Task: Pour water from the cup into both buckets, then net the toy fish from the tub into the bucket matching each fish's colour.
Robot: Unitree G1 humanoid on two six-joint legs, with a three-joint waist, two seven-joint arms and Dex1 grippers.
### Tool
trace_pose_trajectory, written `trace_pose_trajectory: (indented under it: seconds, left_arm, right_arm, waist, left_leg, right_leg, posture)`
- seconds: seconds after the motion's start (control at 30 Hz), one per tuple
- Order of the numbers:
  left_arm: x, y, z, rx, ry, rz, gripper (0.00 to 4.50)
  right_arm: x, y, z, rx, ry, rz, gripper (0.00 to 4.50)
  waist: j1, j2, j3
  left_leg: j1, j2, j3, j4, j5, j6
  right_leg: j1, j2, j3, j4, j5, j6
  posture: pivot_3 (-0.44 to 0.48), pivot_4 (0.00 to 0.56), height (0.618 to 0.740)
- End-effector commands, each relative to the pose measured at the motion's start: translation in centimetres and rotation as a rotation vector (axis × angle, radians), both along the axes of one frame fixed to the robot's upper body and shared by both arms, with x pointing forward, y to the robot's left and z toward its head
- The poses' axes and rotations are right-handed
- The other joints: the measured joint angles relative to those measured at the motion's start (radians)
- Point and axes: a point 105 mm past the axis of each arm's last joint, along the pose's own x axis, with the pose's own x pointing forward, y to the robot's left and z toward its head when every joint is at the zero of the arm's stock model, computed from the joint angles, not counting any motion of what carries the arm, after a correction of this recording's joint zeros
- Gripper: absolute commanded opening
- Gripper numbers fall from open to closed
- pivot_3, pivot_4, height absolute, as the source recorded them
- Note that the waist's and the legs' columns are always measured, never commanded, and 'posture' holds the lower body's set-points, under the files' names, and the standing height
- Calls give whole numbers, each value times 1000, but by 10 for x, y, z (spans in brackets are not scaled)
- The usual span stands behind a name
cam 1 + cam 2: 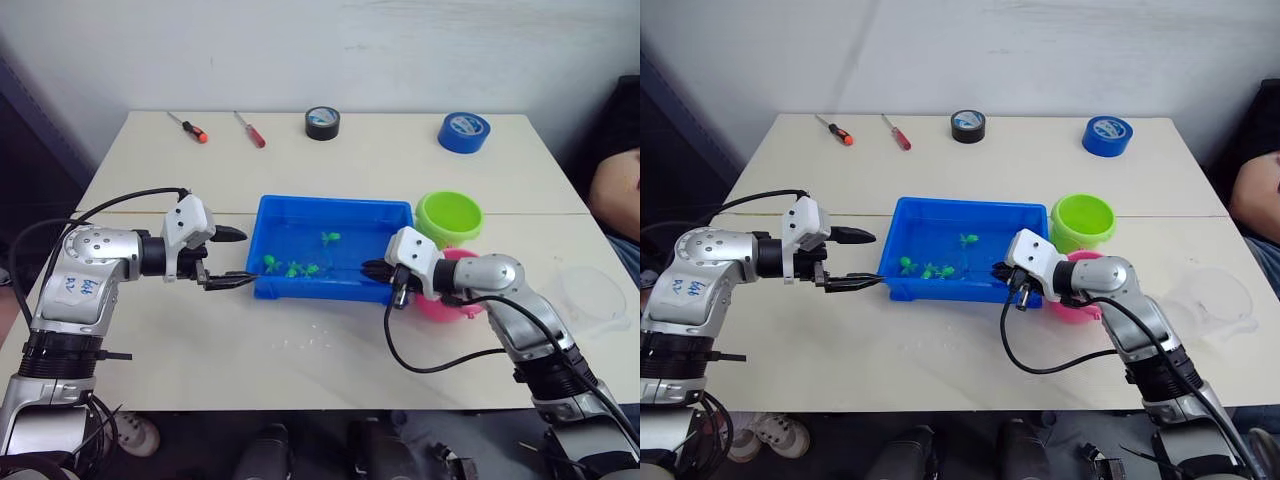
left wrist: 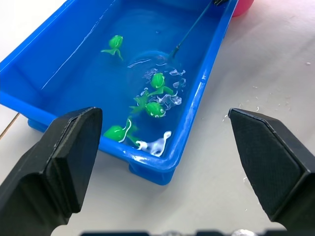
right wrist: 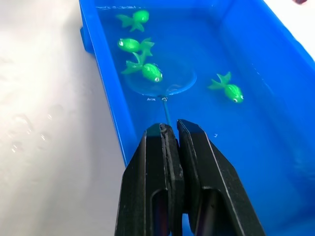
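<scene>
The blue tub (image 1: pixel 335 204) sits mid-table, holding water and several green toy fish (image 3: pixel 147 72). My right gripper (image 1: pixel 372 270) is at the tub's right front corner, shut on the thin handle of a small net (image 3: pixel 164 104). The net's round hoop lies in the water beside the fish. My left gripper (image 1: pixel 232 258) hangs open just left of the tub, holding nothing. The lime green bucket (image 1: pixel 449 215) stands at the tub's right rear corner. The pink bucket (image 1: pixel 447 304) is partly hidden behind my right wrist. The clear cup (image 1: pixel 595 293) rests at the far right.
Two red-handled screwdrivers (image 1: pixel 188 127), a black tape roll (image 1: pixel 322 122) and a blue tape roll (image 1: pixel 464 131) lie along the table's far edge. A person's arm (image 1: pixel 615 190) shows at the right. Water drops (image 1: pixel 300 340) spot the table in front of the tub.
</scene>
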Motion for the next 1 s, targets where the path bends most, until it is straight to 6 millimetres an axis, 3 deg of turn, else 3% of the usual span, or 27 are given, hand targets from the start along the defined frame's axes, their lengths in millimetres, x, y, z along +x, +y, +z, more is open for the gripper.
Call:
trace_pose_trajectory:
  seconds: [0.03,0.3,0.5,0.77,0.87,1.0]
  left_arm:
    - [3,-2,13,-31,-45,-12,4443]
    - [12,-18,15,-83,-29,-83,4443]
    - [23,-47,25,-162,-35,-168,4443]
    - [26,-83,36,-250,-31,-294,4443]
    - [26,-94,39,-270,-36,-329,4443]
    - [26,-104,41,-280,-42,-356,4443]
  right_arm:
    - [-5,-8,25,66,-29,-22,0]
    - [-26,-30,39,111,-6,-110,0]
    - [-36,-52,58,227,16,-229,0]
    - [-54,-112,98,347,-48,-512,0]
    - [-49,-137,106,310,-114,-629,0]
    - [-39,-154,101,162,-203,-701,0]
  waist:
    - [1,0,0]
    - [3,0,0]
    - [3,0,0]
    - [7,0,0]
    - [5,0,0]
    - [3,0,0]
  left_leg:
    - [0,0,0,0,0,0]
    - [-1,0,-1,0,0,0]
    - [-2,0,-1,0,0,0]
    - [-4,0,-2,1,0,0]
    - [-4,0,-2,1,0,1]
    - [-4,0,-1,1,0,1]
  right_leg:
    - [0,0,0,0,0,0]
    - [0,0,-1,-1,0,0]
    - [0,0,-1,0,0,0]
    - [0,0,-2,1,0,0]
    - [-1,0,-2,1,0,0]
    - [-1,1,-1,1,0,0]
  posture:
    - [0,150,736]
    - [0,150,736]
    - [0,150,736]
    - [0,150,736]
    - [0,150,736]
    - [0,150,736]
